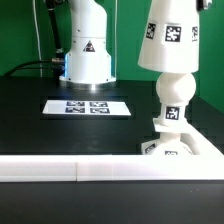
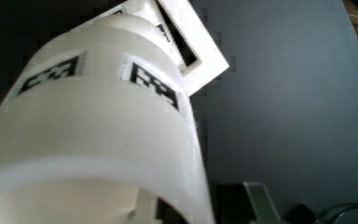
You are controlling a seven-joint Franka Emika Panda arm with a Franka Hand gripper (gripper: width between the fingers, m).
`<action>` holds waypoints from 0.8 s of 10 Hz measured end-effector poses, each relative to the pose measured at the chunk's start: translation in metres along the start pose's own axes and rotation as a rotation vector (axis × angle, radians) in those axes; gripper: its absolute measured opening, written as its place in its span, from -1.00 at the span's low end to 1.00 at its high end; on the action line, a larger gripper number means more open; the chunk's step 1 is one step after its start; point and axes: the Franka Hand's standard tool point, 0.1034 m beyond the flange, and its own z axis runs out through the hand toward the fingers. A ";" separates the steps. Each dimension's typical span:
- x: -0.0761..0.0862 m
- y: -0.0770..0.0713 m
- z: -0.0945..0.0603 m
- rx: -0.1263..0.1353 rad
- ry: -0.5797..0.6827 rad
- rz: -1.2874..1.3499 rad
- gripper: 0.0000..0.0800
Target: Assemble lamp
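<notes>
The white cone-shaped shade (image 1: 170, 35) with black tags hangs at the exterior view's upper right. Its lower rim is right at the top of the ball-shaped bulb (image 1: 175, 92); I cannot tell whether they touch. The bulb stands upright on the low square base (image 1: 172, 147) near the table's front right. In the wrist view the shade (image 2: 105, 120) fills most of the picture. My gripper (image 2: 185, 205) is shut on the shade, with one finger (image 2: 254, 198) showing beside its wall. The gripper is all but a fingertip out of frame in the exterior view. A white part of the base (image 2: 190, 45) shows beyond the shade.
The marker board (image 1: 88, 105) lies flat on the black table at centre left. The arm's white pedestal (image 1: 88, 55) stands behind it. A long white bar (image 1: 90, 170) edges the table's front, just before the base.
</notes>
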 end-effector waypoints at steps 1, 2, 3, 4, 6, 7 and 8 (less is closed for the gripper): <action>-0.002 0.002 0.007 -0.002 0.004 0.000 -0.89; -0.001 0.002 0.006 -0.001 0.005 0.000 -0.89; -0.001 0.002 0.006 -0.002 0.004 0.001 -0.89; -0.001 0.002 0.007 -0.002 0.004 0.001 -0.89; -0.002 0.003 0.008 -0.003 0.004 0.001 -0.89; -0.004 0.006 0.015 0.006 0.025 -0.003 -0.89; -0.014 0.011 0.027 -0.001 0.025 -0.007 -0.89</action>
